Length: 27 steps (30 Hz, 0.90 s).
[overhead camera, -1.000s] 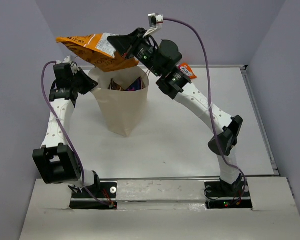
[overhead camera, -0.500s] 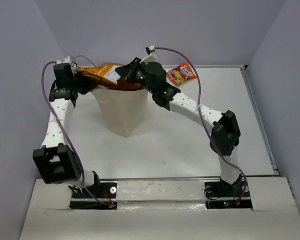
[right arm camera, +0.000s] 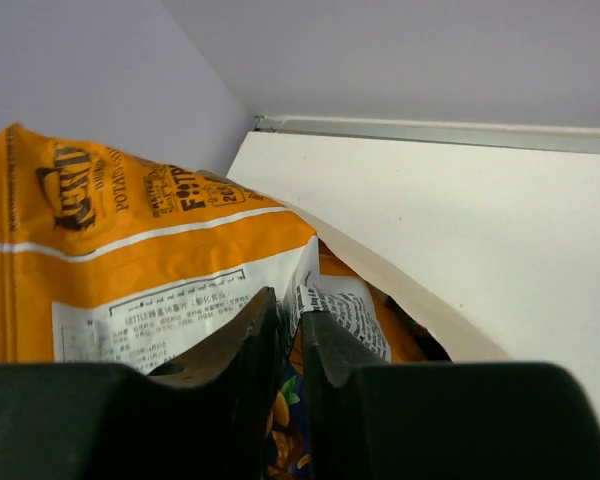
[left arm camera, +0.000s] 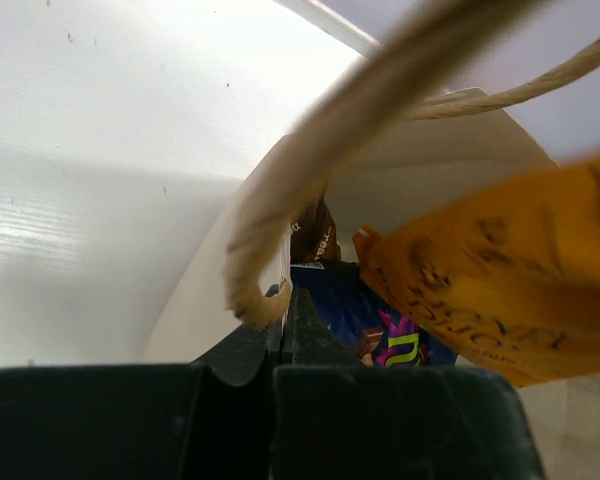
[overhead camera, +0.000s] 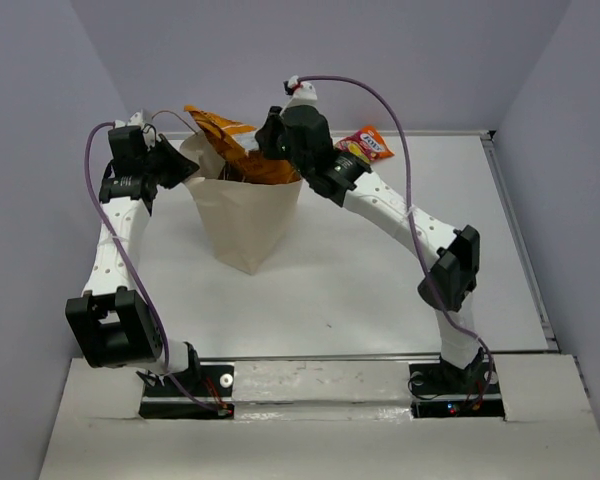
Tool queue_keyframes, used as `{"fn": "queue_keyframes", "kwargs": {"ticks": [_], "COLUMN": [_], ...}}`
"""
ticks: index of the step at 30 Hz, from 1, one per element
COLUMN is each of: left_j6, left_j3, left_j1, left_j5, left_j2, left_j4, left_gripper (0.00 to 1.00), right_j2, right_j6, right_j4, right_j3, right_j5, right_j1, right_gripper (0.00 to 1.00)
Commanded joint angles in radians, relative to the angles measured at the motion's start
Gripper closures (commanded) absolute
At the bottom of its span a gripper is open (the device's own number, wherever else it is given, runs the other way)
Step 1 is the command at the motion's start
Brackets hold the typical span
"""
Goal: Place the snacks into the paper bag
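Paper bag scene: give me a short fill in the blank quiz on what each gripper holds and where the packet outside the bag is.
The left gripper is shut on the rim of the ___.
The right gripper is letting go of the ___ packet.
The red-orange packet lies on the ___.
Missing words: paper bag; orange, meaning the orange packet; table.

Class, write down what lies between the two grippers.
In the top view, the open mouth of the paper bag lies between the left gripper and right gripper, the orange packet poking out of it.
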Motion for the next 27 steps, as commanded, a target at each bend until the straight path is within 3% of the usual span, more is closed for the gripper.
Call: {"fn": "queue_keyframes", "kwargs": {"ticks": [1,2,3,7,11,13,16,18,20,21,24,27], "left_j6": [0.006,0.006,0.008,0.010,0.008,0.006,0.008,0.008,0.008,0.008,0.008,0.013], "left_j3": [0.012,0.009,0.008,-0.003,0.000,0.005,0.011,0.012,0.012,0.012,0.012,0.012], "left_j1": [0.005,0.005,0.005,0.005,0.005,0.005,0.005,0.005,0.005,0.003,0.003,0.005], "left_j5": [-0.004,-0.004,-0.005,-0.007,-0.004,-0.004,-0.005,-0.005,-0.007,-0.005,-0.010,-0.013], "left_j2": [-0.022,-0.023,-0.025,-0.029,-0.026,-0.023,-0.016,-0.016,-0.013,-0.013,-0.013,-0.014], "left_j4": [0.038,0.038,0.038,0.038,0.040,0.041,0.041,0.038,0.040,0.040,0.040,0.037], "left_gripper": [1.00,1.00,1.00,1.00,1.00,1.00,1.00,1.00,1.00,1.00,1.00,1.00], "right_j2": [0.189,0.227,0.279,0.277,0.214,0.177,0.148,0.136,0.111,0.099,0.042,-0.022], "right_j6": [-0.212,-0.223,-0.229,-0.258,-0.335,-0.424,-0.468,-0.476,-0.444,-0.429,-0.366,-0.297], "right_j4": [-0.312,-0.357,-0.412,-0.431,-0.414,-0.413,-0.432,-0.430,-0.367,-0.335,-0.189,-0.050], "right_j3": [0.327,0.387,0.456,0.441,0.418,0.417,0.423,0.455,0.467,0.461,0.438,0.438], "right_j5": [-0.038,-0.055,-0.091,-0.179,-0.297,-0.410,-0.415,-0.411,-0.423,-0.461,-0.550,-0.541], "right_j1": [-0.003,-0.003,-0.003,-0.003,-0.003,-0.003,-0.003,-0.003,-0.003,-0.003,-0.003,-0.003], "right_gripper": [0.73,0.68,0.55,0.39,0.37,0.44,0.48,0.36,0.31,0.22,0.15,0.12]}}
